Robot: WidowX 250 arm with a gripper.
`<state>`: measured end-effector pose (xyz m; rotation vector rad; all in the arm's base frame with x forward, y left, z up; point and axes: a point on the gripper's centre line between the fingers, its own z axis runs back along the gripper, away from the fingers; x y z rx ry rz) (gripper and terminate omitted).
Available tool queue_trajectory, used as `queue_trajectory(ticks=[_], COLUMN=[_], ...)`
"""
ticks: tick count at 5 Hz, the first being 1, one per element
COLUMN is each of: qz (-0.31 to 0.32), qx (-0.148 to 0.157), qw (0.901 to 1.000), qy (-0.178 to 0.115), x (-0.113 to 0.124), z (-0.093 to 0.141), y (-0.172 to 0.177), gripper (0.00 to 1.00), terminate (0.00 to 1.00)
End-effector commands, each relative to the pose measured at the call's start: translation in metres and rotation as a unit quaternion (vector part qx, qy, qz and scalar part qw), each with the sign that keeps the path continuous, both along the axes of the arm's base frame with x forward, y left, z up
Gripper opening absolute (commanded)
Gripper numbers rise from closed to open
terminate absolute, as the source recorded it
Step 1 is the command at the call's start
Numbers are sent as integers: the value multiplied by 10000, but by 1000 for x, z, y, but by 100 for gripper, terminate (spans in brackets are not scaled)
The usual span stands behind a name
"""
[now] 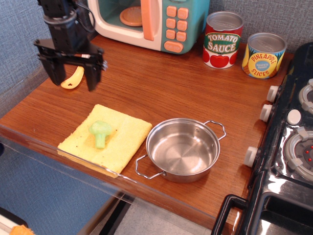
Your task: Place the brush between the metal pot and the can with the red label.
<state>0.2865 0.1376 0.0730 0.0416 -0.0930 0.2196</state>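
Note:
The yellow-orange brush (74,77) lies on the wooden counter at the far left; only its curved handle shows between the fingers, and the bristles are hidden behind the gripper. My gripper (73,84) is open, with one finger on each side of the brush, apparently above it. The metal pot (182,155) stands empty near the counter's front edge. The can with the red label (223,41), marked TOMATO SAUCE, stands at the back, right of the toy microwave.
A green toy broccoli (100,131) lies on a yellow cloth (126,138) left of the pot. A pineapple slices can (264,55) stands right of the tomato can. A toy microwave (146,19) is at the back. A toy stove (293,142) borders the right.

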Motion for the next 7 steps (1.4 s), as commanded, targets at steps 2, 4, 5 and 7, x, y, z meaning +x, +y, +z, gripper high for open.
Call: queue_trajectory(ticks=[2,4,5,7], qz=[-38,-323,-472,-615], qx=[30,-243,-110,-109], qw=[9991,9987,9988,9980], qy=[-424,-301,-38,81], x=[68,83,85,79], z=[-35,-60,-66,-63], y=[67,63,64,54], gripper=[100,100,100,0], terminate=[0,0,0,0])
